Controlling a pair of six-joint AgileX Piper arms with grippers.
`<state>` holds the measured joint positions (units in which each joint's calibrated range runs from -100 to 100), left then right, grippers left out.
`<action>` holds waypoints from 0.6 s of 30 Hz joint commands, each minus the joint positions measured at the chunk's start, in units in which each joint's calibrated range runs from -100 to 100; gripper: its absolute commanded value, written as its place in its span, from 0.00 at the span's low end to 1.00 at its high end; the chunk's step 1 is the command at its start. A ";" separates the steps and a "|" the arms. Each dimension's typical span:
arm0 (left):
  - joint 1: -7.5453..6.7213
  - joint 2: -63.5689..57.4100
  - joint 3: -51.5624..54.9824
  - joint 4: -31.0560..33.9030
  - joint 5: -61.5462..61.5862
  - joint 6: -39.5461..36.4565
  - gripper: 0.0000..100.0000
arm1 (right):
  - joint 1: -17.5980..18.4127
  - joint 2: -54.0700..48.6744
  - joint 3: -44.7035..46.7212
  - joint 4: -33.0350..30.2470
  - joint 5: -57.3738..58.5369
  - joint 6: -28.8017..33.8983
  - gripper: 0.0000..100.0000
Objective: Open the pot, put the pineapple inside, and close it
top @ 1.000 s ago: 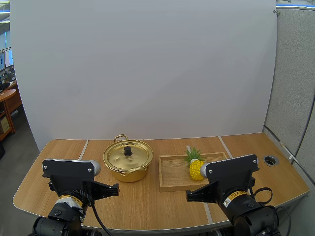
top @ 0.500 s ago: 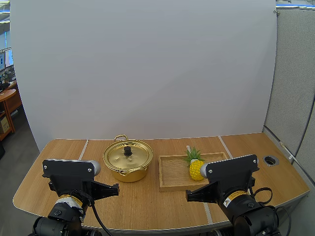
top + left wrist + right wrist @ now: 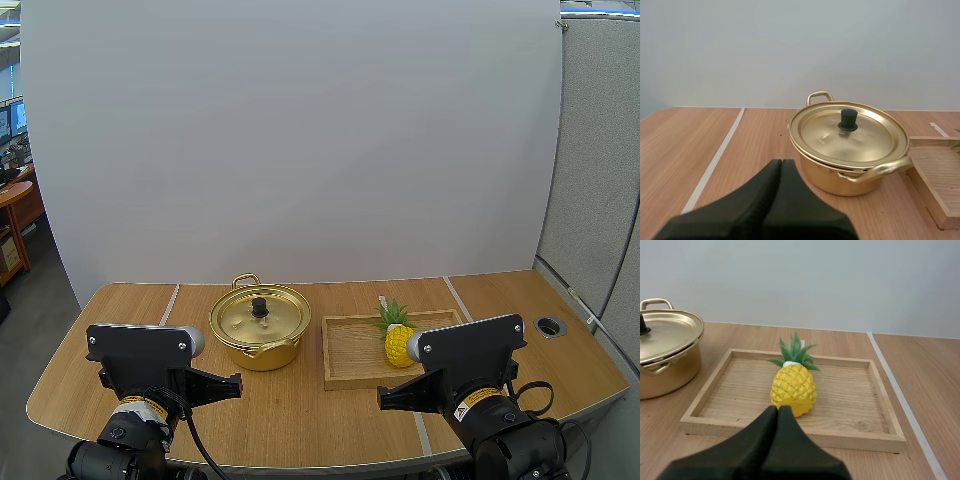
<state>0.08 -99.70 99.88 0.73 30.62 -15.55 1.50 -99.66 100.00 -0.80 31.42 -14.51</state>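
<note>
pot [image 3: 258, 338] — gold metal, sitting left of centre on the table [image 3: 300, 415], its right side just beside the wooden tray [image 3: 350, 372] but apart from it; lid [image 3: 865, 145] sitting closed on the rim, black knob [image 3: 848, 120] standing at its middle, loop handles [image 3: 819, 95] showing at the far and near sides

pineapple [image 3: 793, 387] — yellow body, green crown, appearing to stand upright about mid-tray, clear of the tray walls

left gripper [image 3: 781, 164] — fingers [image 3: 757, 197] lying pressed together, holding nothing; hovering over the near part of the table, pointing toward the pot and well apart from it

right gripper [image 3: 778, 409] — fingers [image 3: 755, 440] likewise pressed together, empty; hovering on the near side of the tray, pointing at the pineapple

handling, judged — lid looking thin, stiff, light and smooth, so likely slipping if taken by the rim; knob offering the one sure hold, pinched from above. Pineapple looking like a light toy, its rounded body tending to squirt out of a shallow pinch; taking it across the widest part of the body, below the crown, seeming best

room — bare table lying left of the pot and on its near side, giving space for setting the lid down; tray walls low, calling for a lift before carrying the pineapple left; table edges lying well away from both things; nothing standing between tray and pot
</note>
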 commanded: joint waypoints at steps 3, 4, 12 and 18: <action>0.06 -0.30 0.12 -0.22 -1.51 -0.32 0.00 | -0.26 -0.34 0.00 -0.35 -0.18 -0.16 0.00; 0.06 -0.30 0.12 -0.22 -1.51 -0.32 0.00 | -0.26 -0.34 0.00 -0.35 -0.18 -0.16 0.00; 0.06 -0.30 0.12 -0.22 -1.51 -0.32 0.00 | -0.26 -0.34 0.00 -0.35 -0.18 -0.16 0.00; 0.06 -0.30 0.12 -0.22 -1.51 -0.32 0.00 | -0.26 -0.34 0.00 -0.35 -0.18 -0.16 0.00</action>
<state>0.08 -99.70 99.88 0.73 30.62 -15.55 1.50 -99.66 100.00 -0.80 31.42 -14.51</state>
